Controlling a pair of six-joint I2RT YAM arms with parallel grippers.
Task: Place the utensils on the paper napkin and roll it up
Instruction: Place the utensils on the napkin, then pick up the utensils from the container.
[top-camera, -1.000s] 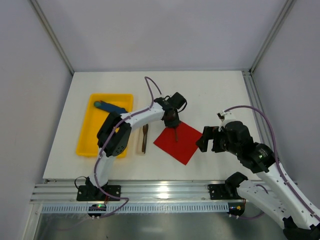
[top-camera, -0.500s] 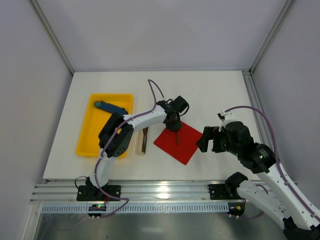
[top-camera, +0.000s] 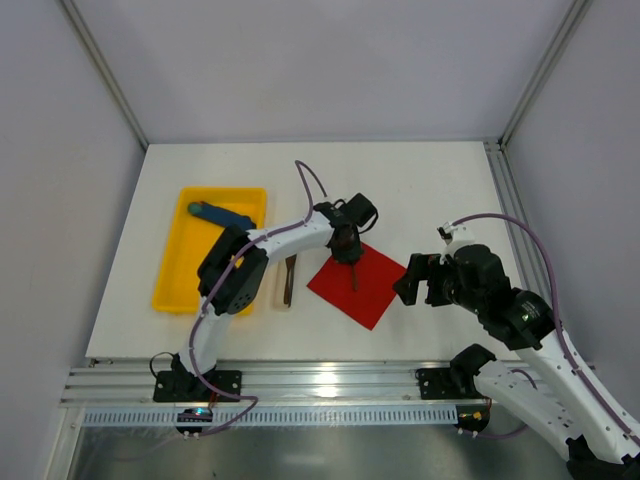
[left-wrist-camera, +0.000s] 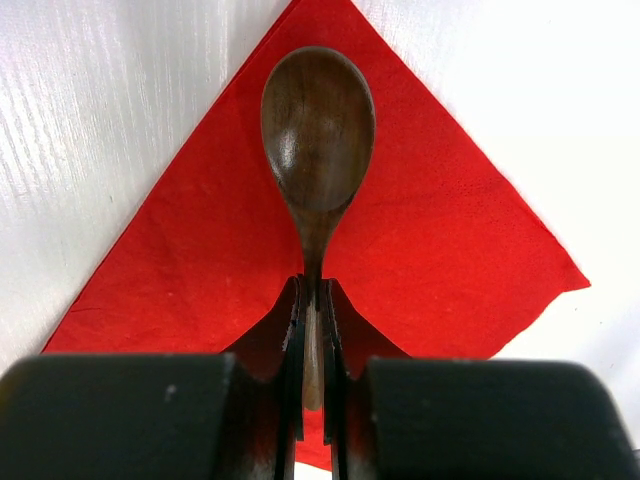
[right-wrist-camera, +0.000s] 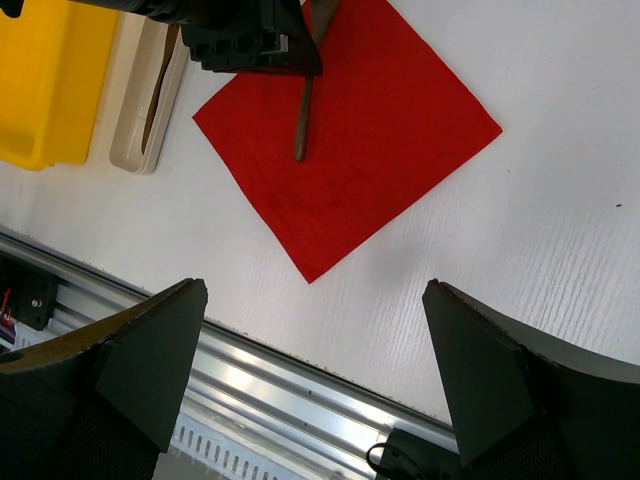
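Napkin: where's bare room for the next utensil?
Bare: the napkin between the wooden spoon and its corner facing the right fingers, plus the near corner. Crowded: far corner, where the left fingers clamp the spoon handle.

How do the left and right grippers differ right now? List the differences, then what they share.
The left gripper is shut on the wooden spoon by its handle; the right gripper is open and holds nothing. The left gripper sits over the red napkin, with the spoon's bowl above the sheet; the right gripper sits beside the napkin's right corner. Shared: both have dark fingers and are close to the napkin.
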